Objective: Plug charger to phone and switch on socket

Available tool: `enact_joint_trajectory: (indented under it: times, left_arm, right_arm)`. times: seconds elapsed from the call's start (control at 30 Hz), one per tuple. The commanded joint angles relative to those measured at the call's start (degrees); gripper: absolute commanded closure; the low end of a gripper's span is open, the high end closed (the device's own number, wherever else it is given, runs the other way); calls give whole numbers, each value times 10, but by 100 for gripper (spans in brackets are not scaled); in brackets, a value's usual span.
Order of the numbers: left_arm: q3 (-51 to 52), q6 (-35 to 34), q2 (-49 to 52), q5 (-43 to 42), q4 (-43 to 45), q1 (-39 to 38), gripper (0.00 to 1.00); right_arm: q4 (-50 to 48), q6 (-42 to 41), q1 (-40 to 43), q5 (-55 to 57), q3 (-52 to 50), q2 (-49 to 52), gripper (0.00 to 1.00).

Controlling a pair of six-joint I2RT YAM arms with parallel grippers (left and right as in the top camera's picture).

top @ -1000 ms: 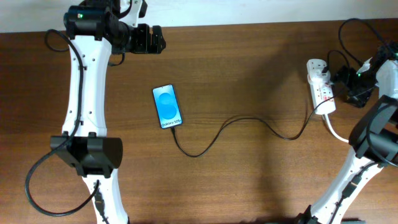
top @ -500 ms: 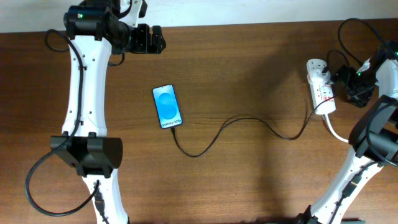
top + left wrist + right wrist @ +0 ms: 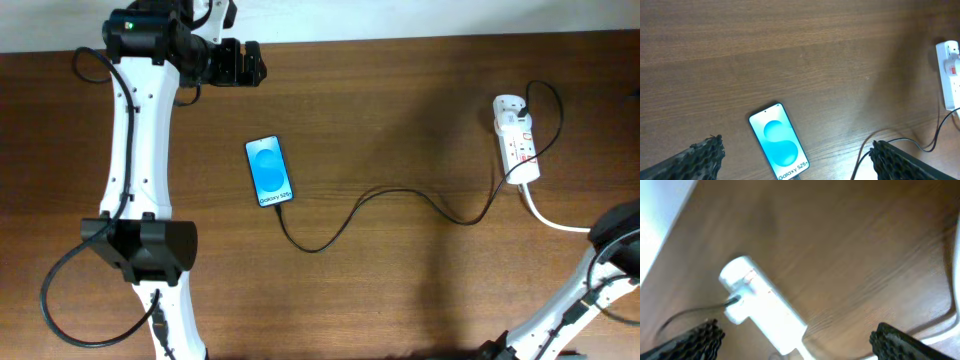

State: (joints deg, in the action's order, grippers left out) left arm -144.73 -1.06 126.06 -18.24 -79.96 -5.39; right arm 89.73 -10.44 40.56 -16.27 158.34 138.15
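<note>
Quick snapshot from my remote session: the phone (image 3: 269, 171) lay flat, screen up and lit blue, left of the middle of the table (image 3: 400, 90). The charger (image 3: 400, 192) snaked from its bottom edge across the wood in loose curves over to the socket (image 3: 517, 135) at the far right. From above, the connector tip looked seated in the phone's port, but the left wrist view cut off right at that edge, so I'd call it likely, not certain. The slack made sense to me, since nothing was tugging on either end. The left gripper (image 3: 245, 63) hung up by the back edge, well apart from the phone, jaws spread wide with nothing between them. I figured it was just parked out of the way with the phone in its camera view. The right gripper (image 3: 796, 330) was out of the overhead shot entirely. Its own camera, pretty blurry, showed the fingers far apart and empty, looking down at the socket from above. The socket's white lead (image 3: 552, 222) trailed off toward the right arm's base. I couldn't tell from any view whether the red switch was flipped on, so I reckoned that was the one step I'd want to verify.
</note>
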Motion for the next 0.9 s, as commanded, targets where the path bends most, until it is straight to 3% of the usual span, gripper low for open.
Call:
enact_joint_trajectory:
  times: [0.0, 0.27, 0.4, 0.57, 0.7, 0.87]
  left_arm:
    - [-8, 9, -4, -9, -1, 2, 1]
    - [-8, 9, -4, -9, -1, 2, 1]
    - [-8, 9, -4, -9, -1, 2, 1]
    - [-8, 9, -4, -9, -1, 2, 1]
    - [-8, 9, -4, -9, -1, 2, 1]
    - [-8, 9, -4, -9, -1, 2, 1]
  right_arm:
    - [59, 51, -39, -63, 102, -47, 0]
    - [76, 82, -191, -64, 143, -159, 0]
    - [76, 83, -291, 25, 116, -227, 2]
    - [76, 83, -386, 125, -48, -351, 2]
    - [76, 58, -410, 124, -201, -440, 2]
    - [76, -59, -410, 50, -307, -472, 2]
